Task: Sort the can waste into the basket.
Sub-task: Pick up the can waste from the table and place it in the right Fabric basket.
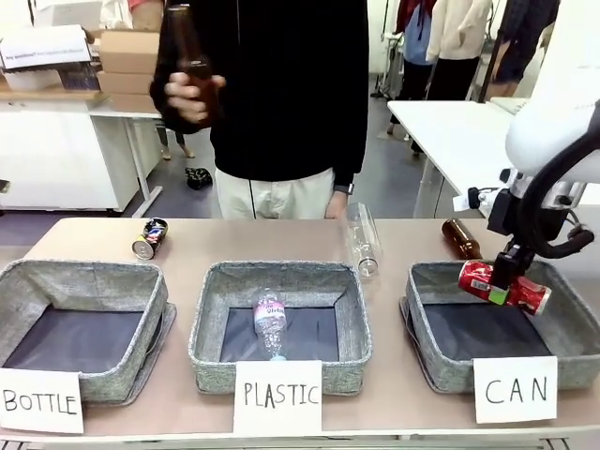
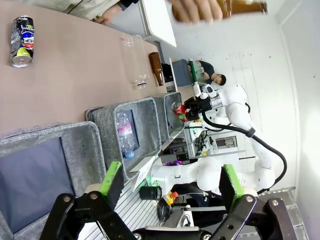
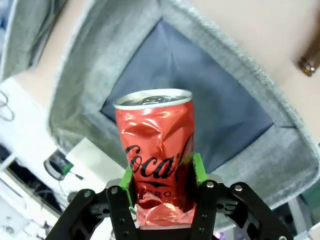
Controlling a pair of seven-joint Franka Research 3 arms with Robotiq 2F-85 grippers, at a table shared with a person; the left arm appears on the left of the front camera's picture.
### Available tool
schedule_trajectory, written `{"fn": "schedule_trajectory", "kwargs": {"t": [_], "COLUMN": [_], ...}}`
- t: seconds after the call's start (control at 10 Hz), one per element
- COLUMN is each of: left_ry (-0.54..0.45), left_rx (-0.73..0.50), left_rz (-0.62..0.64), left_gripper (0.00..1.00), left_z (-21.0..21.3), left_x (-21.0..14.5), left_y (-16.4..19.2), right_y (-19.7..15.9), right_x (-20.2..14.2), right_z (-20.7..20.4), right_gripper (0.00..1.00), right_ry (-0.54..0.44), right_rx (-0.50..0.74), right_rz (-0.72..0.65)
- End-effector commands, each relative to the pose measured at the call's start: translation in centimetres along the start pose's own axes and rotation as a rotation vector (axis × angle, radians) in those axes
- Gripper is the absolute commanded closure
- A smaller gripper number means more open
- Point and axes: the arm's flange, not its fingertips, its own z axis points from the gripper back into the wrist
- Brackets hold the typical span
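Drop step: with right pincer point(image 1: 502, 289) clamped on red can point(image 1: 531, 296) above CAN basket point(image 1: 441, 370) at lower right of front view, centre over its floor, lower within walls, then unclamp; left pincer point(image 2: 171, 180) apart.

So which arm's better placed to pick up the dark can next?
Left. The dark can lies at the table's left, and the left gripper is open; the right gripper is shut on the red can.
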Motion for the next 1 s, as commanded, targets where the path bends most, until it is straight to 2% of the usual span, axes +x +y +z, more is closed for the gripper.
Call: {"fn": "schedule_trajectory", "kwargs": {"t": [0.0,0.4,0.5,0.9], "left_ry": [0.001,0.001,0.001,0.001], "left_rx": [-0.013,-0.013,-0.013,-0.013], "left_rz": [-0.022,-0.022,-0.022,-0.022], "left_gripper": [0.0,0.0,0.0,0.0], "left_z": [0.08,0.08,0.08,0.08], "left_x": [0.0,0.0,0.0,0.0], "left_y": [-0.04,-0.04,-0.04,-0.04], "right_y": [-0.19,-0.44,-0.46,-0.52], "right_x": [-0.05,0.05,-0.03,0.08], "right_z": [0.66,0.75,0.76,0.76], "right_gripper": [0.53,0.53,0.0,0.0], "right_ry": [-0.014,-0.018,-0.023,-0.027], "right_rx": [0.045,0.053,0.058,0.065], "right_rz": [0.035,0.06,0.063,0.066]}}
